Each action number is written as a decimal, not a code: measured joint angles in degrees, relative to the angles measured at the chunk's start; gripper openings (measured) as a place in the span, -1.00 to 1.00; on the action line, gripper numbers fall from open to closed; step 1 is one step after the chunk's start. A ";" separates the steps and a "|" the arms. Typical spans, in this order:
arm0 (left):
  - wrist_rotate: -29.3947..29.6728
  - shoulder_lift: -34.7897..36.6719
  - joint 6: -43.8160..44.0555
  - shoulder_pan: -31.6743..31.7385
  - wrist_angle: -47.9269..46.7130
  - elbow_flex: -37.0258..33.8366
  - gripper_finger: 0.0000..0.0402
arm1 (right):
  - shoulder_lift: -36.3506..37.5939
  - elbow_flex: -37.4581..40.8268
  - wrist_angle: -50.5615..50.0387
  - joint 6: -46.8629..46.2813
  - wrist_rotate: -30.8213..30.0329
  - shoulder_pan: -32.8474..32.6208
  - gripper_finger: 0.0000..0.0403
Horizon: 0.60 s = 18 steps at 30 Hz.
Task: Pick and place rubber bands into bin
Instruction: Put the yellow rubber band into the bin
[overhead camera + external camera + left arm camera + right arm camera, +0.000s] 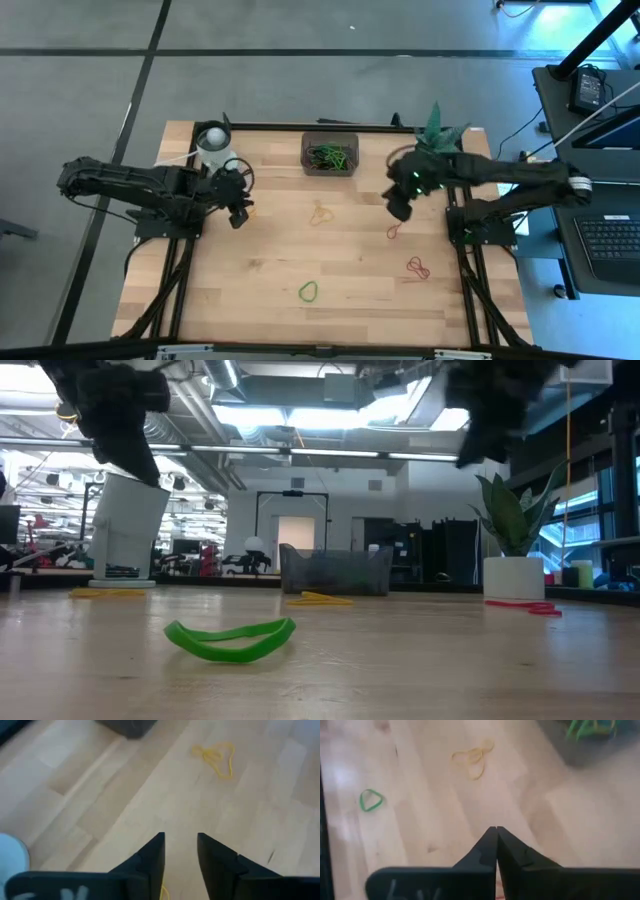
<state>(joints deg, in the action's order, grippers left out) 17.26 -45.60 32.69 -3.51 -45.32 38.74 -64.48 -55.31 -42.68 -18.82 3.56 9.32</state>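
High view: my left hand (239, 213) hovers over the wooden counter (250, 290), fingers parted, empty.
Right hand (496, 831): pinched together, apparently empty.
Dark translucent rectangular bin (330, 154): far edge, green rubber bands (328, 157) inside.
Loose yellow rubber band (320, 213): between my hands.

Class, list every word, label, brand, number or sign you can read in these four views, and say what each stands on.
None can be read.
Pale marks on the left gripper's body and the right gripper's body: cut off and blurred.
Laptop keys: too small.
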 joint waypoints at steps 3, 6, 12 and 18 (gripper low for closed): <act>-2.53 -2.13 -0.95 2.30 -0.49 0.00 -0.38 | 6.16 8.15 3.66 -6.39 -0.05 -1.88 -0.96; -4.39 -4.68 -1.59 4.65 -2.27 0.00 -0.28 | 11.31 14.08 6.73 -10.69 -0.03 -3.10 -0.98; -7.11 -11.15 -3.32 8.67 -6.10 0.00 -0.02 | 17.88 20.43 10.38 -13.82 -0.03 -3.76 -0.96; -9.59 -19.29 -3.45 9.88 -5.35 0.00 0.18 | 19.88 21.21 10.88 -11.58 -0.03 -3.76 -0.98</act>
<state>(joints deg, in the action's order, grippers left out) 7.67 -64.89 29.23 6.37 -50.67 38.74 -44.61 -34.10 -31.80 -30.40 3.53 5.56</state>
